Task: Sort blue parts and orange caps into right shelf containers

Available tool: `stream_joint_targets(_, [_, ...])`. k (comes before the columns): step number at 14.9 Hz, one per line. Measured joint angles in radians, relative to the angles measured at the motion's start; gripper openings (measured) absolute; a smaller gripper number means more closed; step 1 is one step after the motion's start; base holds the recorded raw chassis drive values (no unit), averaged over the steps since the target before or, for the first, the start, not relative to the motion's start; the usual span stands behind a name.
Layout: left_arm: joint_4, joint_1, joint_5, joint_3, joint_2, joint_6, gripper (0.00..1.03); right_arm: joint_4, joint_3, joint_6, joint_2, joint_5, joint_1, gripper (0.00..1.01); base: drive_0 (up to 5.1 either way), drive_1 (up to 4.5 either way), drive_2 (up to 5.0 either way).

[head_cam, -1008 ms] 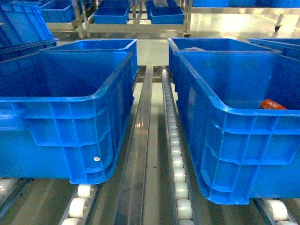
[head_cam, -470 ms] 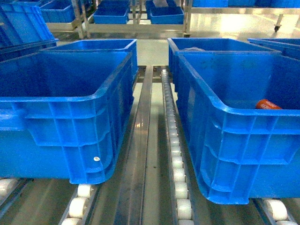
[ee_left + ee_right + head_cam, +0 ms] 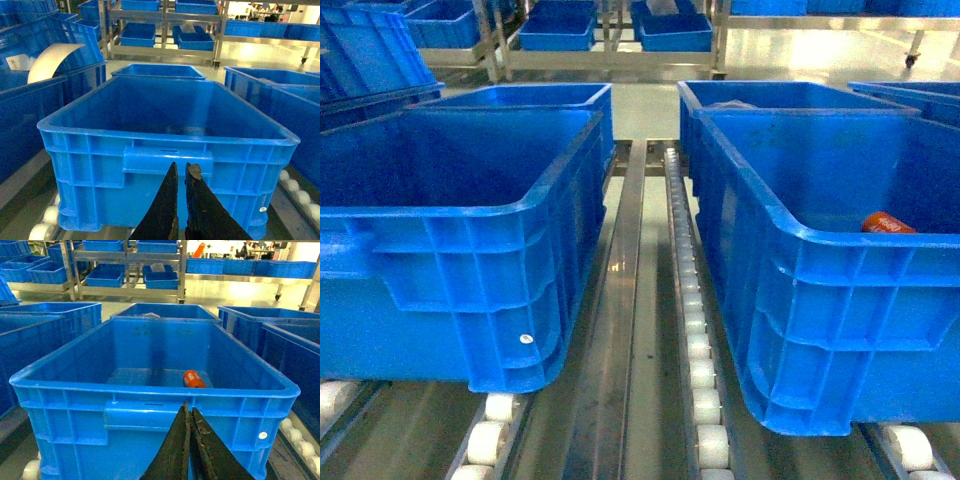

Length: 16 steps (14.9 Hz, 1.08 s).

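Orange cap (image 3: 193, 379), small, rounded, lying inside right crate (image 3: 150, 395).

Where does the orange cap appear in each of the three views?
Head: orange cap at right, behind the near rim of the right crate.
Left wrist: not in it.
Right wrist: on the crate floor, right of centre.
Shared landmark: the right crate's near rim.

Two deep blue crates (image 3: 460, 290) (image 3: 840, 300) filled the lower left and lower right of the head view, their tall walls blocking any sideways reach. Between them ran a narrow open lane of metal rail (image 3: 620, 300) and white rollers (image 3: 695, 330). Both crates stood open-topped; the right one held only an orange cap (image 3: 193, 379) near its far wall.
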Motion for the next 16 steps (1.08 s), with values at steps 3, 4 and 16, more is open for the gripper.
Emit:
stream_joint_targets(3, [-0.068,0.000,0.000,0.000,-0.068,0.000,0.02,-0.063,0.000,0.000,-0.061,0.000,0.000,0.02,0.0,0.00,0.0])
stream_joint_targets(4, [-0.090,0.000,0.000,0.000,-0.088,0.000,0.02,-0.079,0.000,0.000,-0.077,0.000,0.000,0.02,0.0,0.00,0.0])
stream_joint_targets(16, [-0.293,0.000,0.000,0.000,-0.275,0.003,0.63,-0.257,0.000,0.002,-0.245,-0.001,0.000,0.61,0.0,0.00,0.0])
